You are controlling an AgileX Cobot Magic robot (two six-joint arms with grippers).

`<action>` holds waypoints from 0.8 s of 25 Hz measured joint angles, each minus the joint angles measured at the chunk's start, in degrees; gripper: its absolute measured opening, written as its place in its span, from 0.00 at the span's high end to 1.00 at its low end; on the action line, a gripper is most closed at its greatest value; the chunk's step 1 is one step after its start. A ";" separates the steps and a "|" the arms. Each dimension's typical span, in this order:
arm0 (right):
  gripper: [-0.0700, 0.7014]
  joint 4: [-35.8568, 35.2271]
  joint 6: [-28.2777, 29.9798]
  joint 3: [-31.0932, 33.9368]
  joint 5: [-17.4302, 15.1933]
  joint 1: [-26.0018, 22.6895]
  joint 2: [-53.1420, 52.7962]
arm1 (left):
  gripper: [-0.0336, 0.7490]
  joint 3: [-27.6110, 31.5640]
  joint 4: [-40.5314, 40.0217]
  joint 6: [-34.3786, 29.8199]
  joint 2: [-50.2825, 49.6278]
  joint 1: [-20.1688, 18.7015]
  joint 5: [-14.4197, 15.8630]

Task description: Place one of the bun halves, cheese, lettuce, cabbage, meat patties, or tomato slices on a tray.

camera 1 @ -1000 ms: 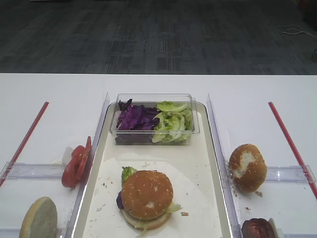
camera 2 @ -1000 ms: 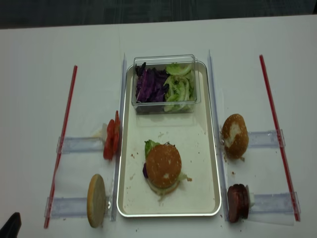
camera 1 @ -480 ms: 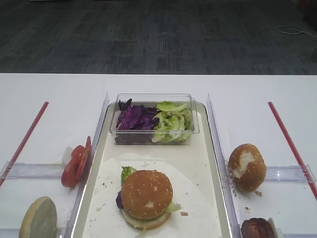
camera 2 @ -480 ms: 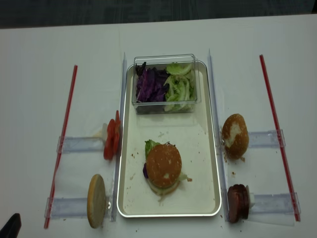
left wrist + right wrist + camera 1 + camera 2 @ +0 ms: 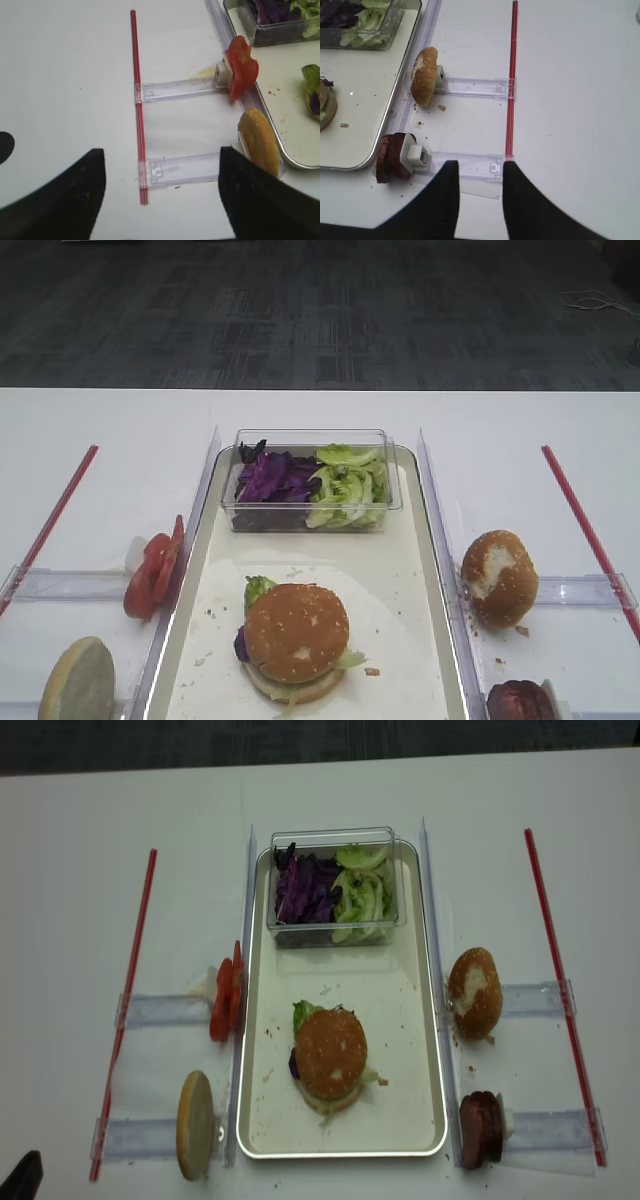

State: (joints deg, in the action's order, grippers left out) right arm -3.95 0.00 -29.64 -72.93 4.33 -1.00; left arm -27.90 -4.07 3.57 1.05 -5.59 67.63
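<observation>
The tray [image 5: 430,1020] holds a clear box [image 5: 333,840] at its far end and an assembled burger. The box contains cabbage [image 5: 303,888] on the left and lettuce [image 5: 362,895] on the right. The golden bun top [image 5: 331,1053] sits on the burger stack on the tray, with lettuce and cabbage edges showing beneath it.

Count outside the tray: one stack of tomato slices [image 5: 225,1005] and one pale bun half [image 5: 195,1124] on the left holders; one torn bun [image 5: 473,993] and one stack of patties [image 5: 480,1128] on the right holders. Two red strips run along the outer sides.

Against the earlier frames, no item has changed position.

The left gripper [image 5: 160,187] stands wide apart and holds nothing. The right gripper [image 5: 481,192] has a narrow gap between its fingers and holds nothing.
</observation>
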 joint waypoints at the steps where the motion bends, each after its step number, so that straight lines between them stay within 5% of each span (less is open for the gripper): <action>1: 0.60 0.00 0.00 0.00 0.27 0.00 0.00 | 0.34 0.00 0.00 0.00 0.00 0.00 0.00; 8: 0.60 0.82 0.00 1.48 6.59 0.00 0.00 | 0.34 0.00 0.00 0.00 0.00 0.00 0.00; 20: 0.61 1.38 0.00 2.05 7.35 0.00 0.00 | 0.34 0.00 0.00 0.00 0.00 0.00 0.00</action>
State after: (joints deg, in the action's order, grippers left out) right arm -2.58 0.00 -27.59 -65.58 4.33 -1.00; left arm -27.90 -4.07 3.57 1.05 -5.59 67.63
